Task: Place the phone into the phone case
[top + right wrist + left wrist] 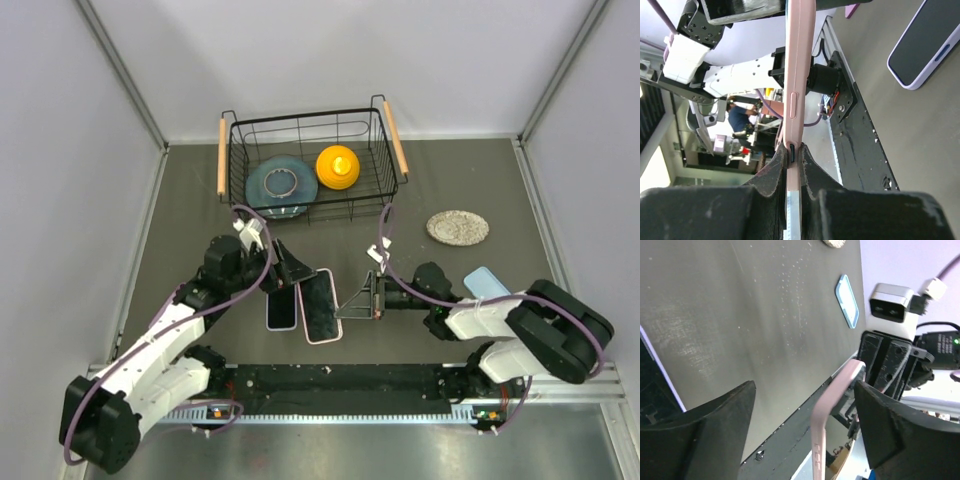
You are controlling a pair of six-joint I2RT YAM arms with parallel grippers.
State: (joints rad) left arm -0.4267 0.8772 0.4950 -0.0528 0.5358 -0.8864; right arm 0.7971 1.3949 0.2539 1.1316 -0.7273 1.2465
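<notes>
Just ahead of the two arm bases, a pink phone case (320, 305) is lifted off the dark table (450, 180) and held roughly level. The right gripper (794, 152) is clamped on one long side of the case, its two fingers pressed flat against either face, which looks meant to steady the case for the other arm. The left gripper (805, 390) reaches in from the opposite side with its fingers spread wide, one on each side of the case's edge. From these views I cannot tell whether either finger touches it. I also cannot tell whether the dark surface inside the pink rim is a screen or the empty shell. A lavender-edged phone (282, 310) lies flat, screen up, just beside the case and beneath the left arm's wrist, so it seems not yet seated. Well off to the right lies a light blue case (485, 282). A wire basket (300, 115) stands at the back of the table.
</notes>
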